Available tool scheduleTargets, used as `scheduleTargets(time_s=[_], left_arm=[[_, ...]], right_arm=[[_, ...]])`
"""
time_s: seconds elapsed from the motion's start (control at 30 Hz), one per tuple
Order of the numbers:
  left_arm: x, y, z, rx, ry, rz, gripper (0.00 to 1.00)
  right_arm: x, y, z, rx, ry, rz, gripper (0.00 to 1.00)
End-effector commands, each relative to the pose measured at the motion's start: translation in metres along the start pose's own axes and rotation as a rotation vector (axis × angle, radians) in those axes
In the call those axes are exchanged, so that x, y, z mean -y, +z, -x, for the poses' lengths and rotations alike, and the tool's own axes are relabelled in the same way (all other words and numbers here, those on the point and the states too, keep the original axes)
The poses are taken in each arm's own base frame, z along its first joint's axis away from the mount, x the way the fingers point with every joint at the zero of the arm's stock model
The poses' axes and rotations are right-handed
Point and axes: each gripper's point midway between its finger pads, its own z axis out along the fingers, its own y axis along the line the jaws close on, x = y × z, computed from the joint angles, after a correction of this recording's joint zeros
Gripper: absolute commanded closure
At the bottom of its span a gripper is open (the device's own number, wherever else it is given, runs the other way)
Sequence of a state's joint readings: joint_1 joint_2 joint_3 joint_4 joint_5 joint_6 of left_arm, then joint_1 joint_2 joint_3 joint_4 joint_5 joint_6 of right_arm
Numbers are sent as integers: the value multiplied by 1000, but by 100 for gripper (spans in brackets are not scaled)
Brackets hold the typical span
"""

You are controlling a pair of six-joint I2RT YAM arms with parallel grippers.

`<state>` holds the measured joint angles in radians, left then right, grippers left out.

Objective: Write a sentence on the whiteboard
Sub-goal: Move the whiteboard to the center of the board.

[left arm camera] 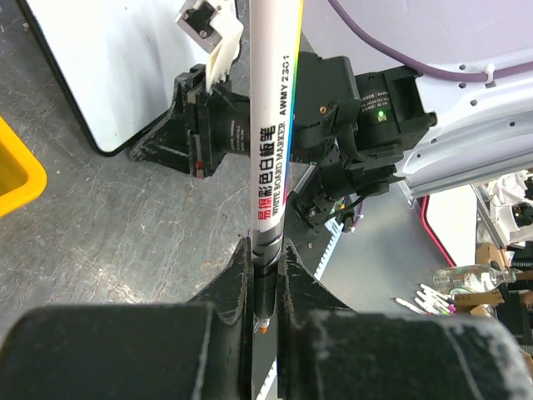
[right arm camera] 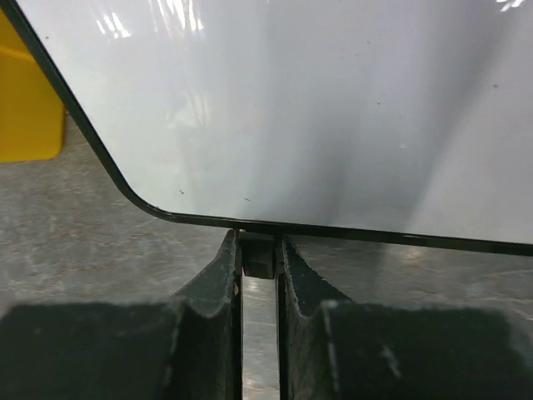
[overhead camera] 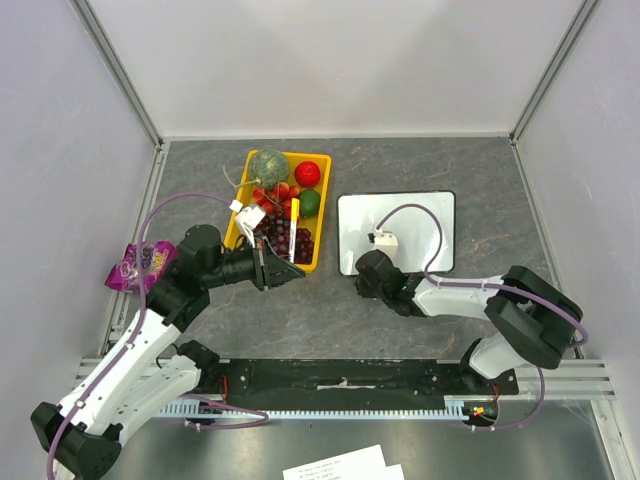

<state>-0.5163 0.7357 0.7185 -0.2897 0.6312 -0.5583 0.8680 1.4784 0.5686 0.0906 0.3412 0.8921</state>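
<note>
The whiteboard (overhead camera: pixel 400 225) lies flat on the grey table, right of centre, glossy white in a thin dark frame. No sentence shows on it; its face is plain white. My right gripper (overhead camera: pixel 363 266) sits at its near-left corner, shut on a small black foot (right arm camera: pixel 259 260) under the board's edge (right arm camera: pixel 350 229). My left gripper (overhead camera: pixel 286 266) is shut on a white whiteboard marker (left arm camera: pixel 271 133) with a rainbow stripe. Its orange nib (left arm camera: pixel 265 327) points down, and its barrel (overhead camera: pixel 293 228) reaches out over the tray. The left gripper is a short way left of the board.
A yellow tray (overhead camera: pixel 325 220) of toy fruit stands just left of the whiteboard. A purple snack bag (overhead camera: pixel 140 265) lies by the left wall. Printed paper sheets (overhead camera: pixel 340 465) show at the bottom edge. Walls close in the table on three sides.
</note>
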Motion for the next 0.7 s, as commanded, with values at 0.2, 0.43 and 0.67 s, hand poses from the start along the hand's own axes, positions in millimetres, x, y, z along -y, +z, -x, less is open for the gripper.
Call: scheduleTargets(time_s=[0.2, 0.43, 0.67], left_arm=[[4, 0, 7, 17, -6, -11, 98], [3, 0, 5, 12, -3, -8, 98], [3, 0, 4, 4, 1, -4, 98]], right_arm=[[-47, 1, -64, -212, 18, 48, 97], [-40, -18, -56, -197, -7, 57, 42], [-38, -47, -45, -181, -22, 122, 6]])
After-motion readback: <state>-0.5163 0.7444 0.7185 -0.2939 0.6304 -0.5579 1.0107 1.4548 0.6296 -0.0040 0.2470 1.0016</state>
